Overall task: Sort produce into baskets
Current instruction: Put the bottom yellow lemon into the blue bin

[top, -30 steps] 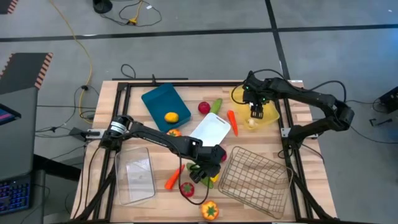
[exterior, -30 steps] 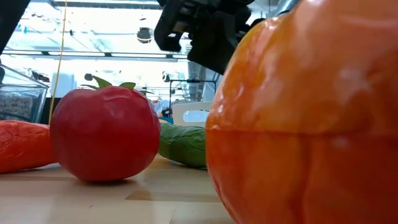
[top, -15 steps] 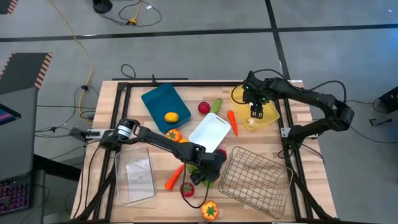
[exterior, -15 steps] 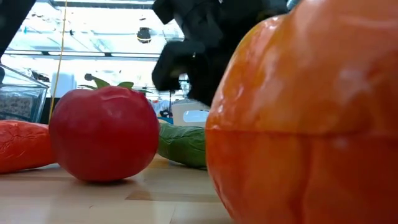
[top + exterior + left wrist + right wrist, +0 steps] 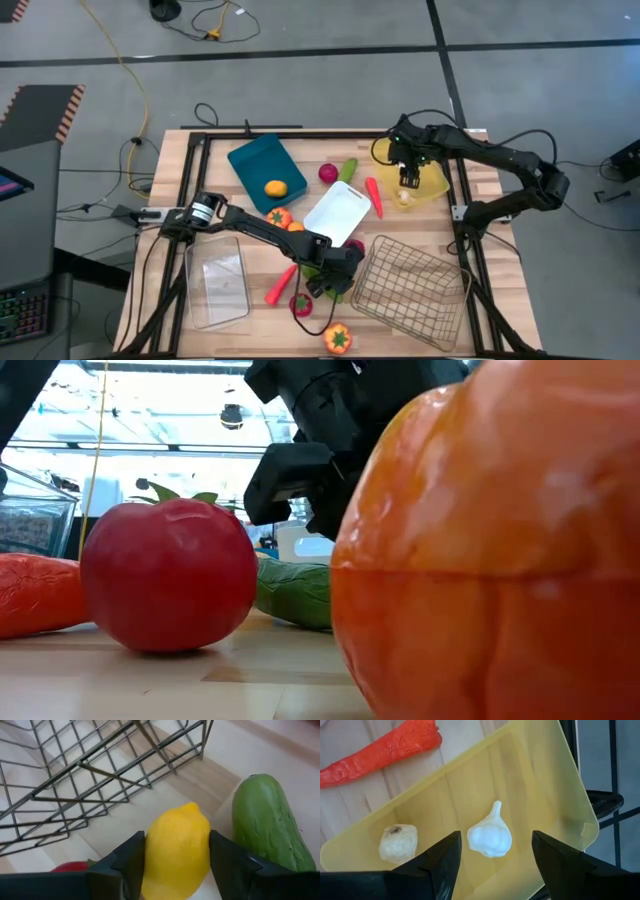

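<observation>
I see the lemon [image 5: 177,851] clamped between left gripper [image 5: 176,857] jaws, beside cucumber [image 5: 269,822], near wire basket [image 5: 90,775]. Right gripper [image 5: 494,851] jaws apart above garlic [image 5: 490,834]. Lemon's lower end is cut off.

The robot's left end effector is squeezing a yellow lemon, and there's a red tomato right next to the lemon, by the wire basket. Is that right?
Almost. The left end effector does have its fingers either side of the yellow toy lemon, near the metal wire mesh basket. But the thing right beside the lemon is a green toy cucumber, not a red tomato. The left wrist view shows it.
</observation>
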### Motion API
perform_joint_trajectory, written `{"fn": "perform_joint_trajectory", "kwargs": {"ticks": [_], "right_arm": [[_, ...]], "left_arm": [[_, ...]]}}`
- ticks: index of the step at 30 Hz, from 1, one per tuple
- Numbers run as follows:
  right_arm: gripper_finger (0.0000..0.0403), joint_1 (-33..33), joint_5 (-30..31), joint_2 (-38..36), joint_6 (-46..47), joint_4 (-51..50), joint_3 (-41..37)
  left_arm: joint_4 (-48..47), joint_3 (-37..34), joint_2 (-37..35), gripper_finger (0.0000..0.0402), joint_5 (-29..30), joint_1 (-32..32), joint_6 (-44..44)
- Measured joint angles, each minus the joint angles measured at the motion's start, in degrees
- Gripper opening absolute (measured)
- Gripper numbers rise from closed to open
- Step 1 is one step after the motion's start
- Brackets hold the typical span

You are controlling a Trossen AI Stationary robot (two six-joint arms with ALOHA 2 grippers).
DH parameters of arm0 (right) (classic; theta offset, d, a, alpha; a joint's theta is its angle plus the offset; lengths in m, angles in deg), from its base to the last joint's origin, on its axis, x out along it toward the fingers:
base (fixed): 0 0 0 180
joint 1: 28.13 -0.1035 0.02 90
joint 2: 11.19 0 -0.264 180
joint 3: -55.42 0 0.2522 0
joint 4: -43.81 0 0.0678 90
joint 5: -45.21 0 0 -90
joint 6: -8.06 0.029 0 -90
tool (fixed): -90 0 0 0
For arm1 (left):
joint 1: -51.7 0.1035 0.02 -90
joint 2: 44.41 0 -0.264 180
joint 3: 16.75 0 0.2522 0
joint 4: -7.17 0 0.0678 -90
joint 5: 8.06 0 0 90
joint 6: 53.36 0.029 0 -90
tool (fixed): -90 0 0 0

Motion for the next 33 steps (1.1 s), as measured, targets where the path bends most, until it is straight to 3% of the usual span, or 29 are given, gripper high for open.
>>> {"fn": "perform_joint_trajectory", "kwargs": {"ticks": [11, 22, 33], "right_arm": [[0.0270, 0.0, 0.0, 0.0, -0.1, 0.0, 0.0], [0.0270, 0.0, 0.0, 0.0, -0.1, 0.0, 0.0], [0.0270, -0.1, 0.0, 0.0, 0.0, 0.1, 0.0]], "left_arm": [[-1.5, -0.2, -1.2, 0.0165, 0.9, 0.0, -5.4], [-11.8, -0.3, -10.5, 0.0164, 0.3, 0.0, -10.2], [-28.1, -0.2, -24.3, 0.0164, 13.2, 5.8, -16.0]]}}
